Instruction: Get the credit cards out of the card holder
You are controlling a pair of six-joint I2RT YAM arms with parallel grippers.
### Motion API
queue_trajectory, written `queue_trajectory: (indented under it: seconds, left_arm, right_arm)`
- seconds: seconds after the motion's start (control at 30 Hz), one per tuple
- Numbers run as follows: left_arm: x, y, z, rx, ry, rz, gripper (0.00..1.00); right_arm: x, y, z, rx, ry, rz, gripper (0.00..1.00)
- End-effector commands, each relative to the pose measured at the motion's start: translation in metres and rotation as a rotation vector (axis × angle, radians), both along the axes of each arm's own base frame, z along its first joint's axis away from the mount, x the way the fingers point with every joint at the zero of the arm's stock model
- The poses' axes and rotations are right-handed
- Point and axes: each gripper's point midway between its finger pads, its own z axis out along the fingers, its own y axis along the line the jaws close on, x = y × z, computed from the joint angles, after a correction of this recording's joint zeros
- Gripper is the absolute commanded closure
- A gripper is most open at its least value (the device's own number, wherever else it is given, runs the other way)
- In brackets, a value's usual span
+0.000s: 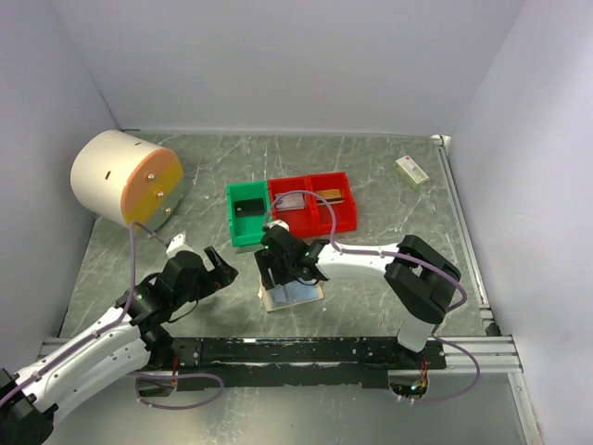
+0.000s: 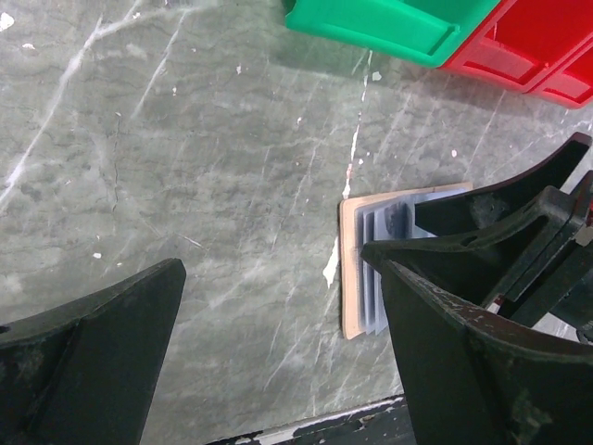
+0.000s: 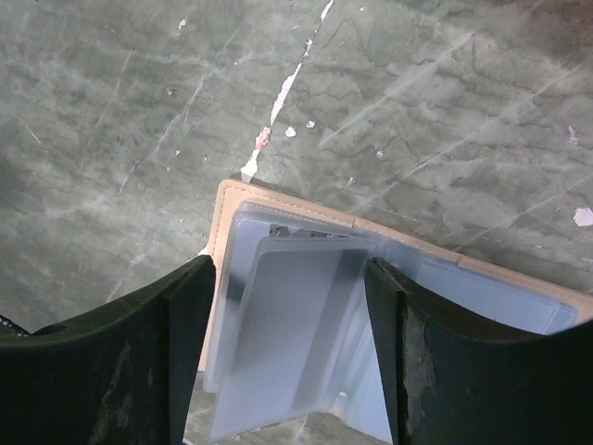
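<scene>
The tan card holder (image 1: 298, 295) lies open on the table in front of the bins. It also shows in the right wrist view (image 3: 278, 199) and the left wrist view (image 2: 354, 269). My right gripper (image 1: 281, 267) is down on it. In the right wrist view its jaws (image 3: 289, 352) stand spread on either side of a raised pale blue pocket leaf holding a silver-grey credit card (image 3: 287, 334). My left gripper (image 1: 219, 269) is open and empty just left of the holder, above bare table (image 2: 278, 343). A dark card (image 1: 248, 208) lies in the green bin and a gold card (image 1: 332, 195) in a red bin.
The green bin (image 1: 233, 222) and two red bins (image 1: 315, 221) stand just behind the holder. A large cream cylinder (image 1: 120, 176) lies at the back left. A small white-and-green box (image 1: 412, 170) lies at the back right. The black rail (image 1: 296, 350) runs along the near edge.
</scene>
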Motion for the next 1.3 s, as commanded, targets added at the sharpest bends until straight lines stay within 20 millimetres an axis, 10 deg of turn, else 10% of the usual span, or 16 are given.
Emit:
queue_trajectory:
  seconds: [0.0,0.63,1.27]
  left_arm:
    - [-0.001,-0.001,0.004,-0.018,-0.011,-0.003,0.01]
    - [0.002,-0.023,0.005,-0.029,-0.018,-0.116,0.01]
    - [-0.021,-0.115,0.026,-0.274,-0.129,-0.609,0.14]
  right_arm:
    - [-0.019,-0.011,-0.016,0.007,0.122,0.001,0.33]
    - [-0.014,-0.020,-0.017,0.126,0.215,-0.050,0.42]
    - [-0.009,-0.026,-0.020,0.208,0.289,-0.082,0.51]
